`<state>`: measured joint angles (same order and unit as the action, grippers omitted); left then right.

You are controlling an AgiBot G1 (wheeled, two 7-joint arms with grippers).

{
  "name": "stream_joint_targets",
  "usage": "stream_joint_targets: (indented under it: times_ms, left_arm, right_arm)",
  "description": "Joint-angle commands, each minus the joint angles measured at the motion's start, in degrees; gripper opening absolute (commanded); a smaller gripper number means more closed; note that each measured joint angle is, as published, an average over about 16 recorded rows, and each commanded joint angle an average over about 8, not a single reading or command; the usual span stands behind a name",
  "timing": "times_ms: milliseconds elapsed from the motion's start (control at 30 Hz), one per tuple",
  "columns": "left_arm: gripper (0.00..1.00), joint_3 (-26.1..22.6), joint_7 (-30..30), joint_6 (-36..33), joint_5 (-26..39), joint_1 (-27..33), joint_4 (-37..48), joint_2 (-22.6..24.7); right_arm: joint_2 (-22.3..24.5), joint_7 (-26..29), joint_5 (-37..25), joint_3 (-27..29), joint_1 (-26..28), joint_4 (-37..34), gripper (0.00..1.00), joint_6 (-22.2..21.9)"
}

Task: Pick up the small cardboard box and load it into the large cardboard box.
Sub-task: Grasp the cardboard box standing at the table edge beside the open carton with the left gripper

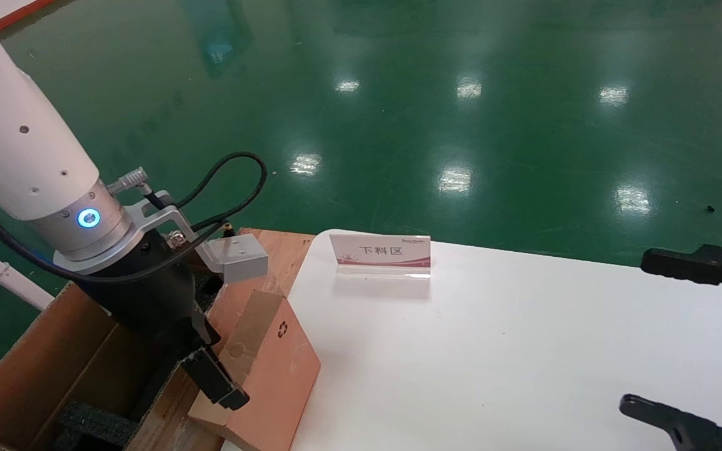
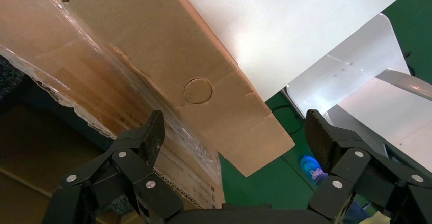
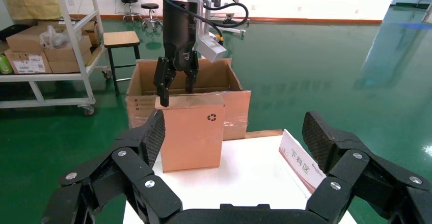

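We saw the small cardboard box (image 1: 273,369) upright at the tabletop (image 1: 524,351) edge, against the large cardboard box (image 1: 41,369). The left pincer (image 3: 177,84) hung open over it, empty — a skewed descent risked toppling it. The right pincer (image 3: 234,147) idled, spread.

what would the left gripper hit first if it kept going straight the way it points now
Most likely the top edge of the small cardboard box: the open left gripper points down just above it. Depth is hard to judge.

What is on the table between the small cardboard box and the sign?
Nothing: in the head view, only bare white table lies between the small cardboard box and the sign.
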<state>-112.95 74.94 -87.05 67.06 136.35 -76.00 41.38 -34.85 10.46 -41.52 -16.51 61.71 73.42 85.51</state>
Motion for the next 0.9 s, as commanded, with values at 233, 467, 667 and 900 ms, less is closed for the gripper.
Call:
stream_joint_targets:
  times_ms: [233,467,667,900]
  left_arm:
    - [1.00,-0.2,-0.9,1.5,-0.7,-0.7,0.0,-0.6]
    - [1.00,-0.2,-0.8,1.8,-0.6,-1.0,0.1,-0.6]
    - [1.00,-0.3,-0.7,1.6,-0.3,-1.1,0.3,-0.4]
    - [1.00,-0.8,-0.4,2.2,0.6,-2.0,1.4,0.8]
  right_arm:
    - [0.0,0.0,0.0,0.0,0.0,0.0,1.00,0.0]
    - [0.0,0.0,0.0,0.0,0.0,0.0,1.00,0.0]
    - [0.0,0.0,0.0,0.0,0.0,0.0,1.00,0.0]
    - [0.0,0.0,0.0,0.0,0.0,-0.1,1.00,0.0]
